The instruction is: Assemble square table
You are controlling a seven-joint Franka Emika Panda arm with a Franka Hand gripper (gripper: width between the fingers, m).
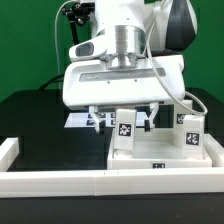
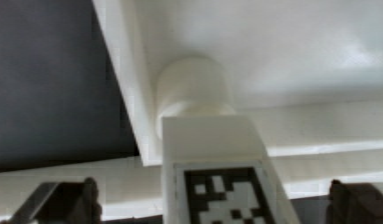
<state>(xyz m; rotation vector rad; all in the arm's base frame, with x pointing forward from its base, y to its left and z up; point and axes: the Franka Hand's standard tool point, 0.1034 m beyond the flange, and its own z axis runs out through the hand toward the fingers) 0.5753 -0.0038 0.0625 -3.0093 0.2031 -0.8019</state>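
Slab [image 1: 165, 152] sits on the black table [image 1: 30, 115], pushed up against the white rail [image 1: 100, 181] along the near edge. One post [image 1: 124, 130] stands upright on the slab under the gripper [image 1: 124, 120]; another post [image 1: 190, 132] stands near the slab's edge toward the exterior view's right. Gripper's spread wide, fingers [image 2: 63, 200] either side of the post, not touching it, holding nothing. Marker board [image 1: 85, 120] lies behind.

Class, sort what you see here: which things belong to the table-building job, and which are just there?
Belong to the job:
tabletop slab
post under the tool
post at the exterior view's right
tool

Just there:
marker board
white rail
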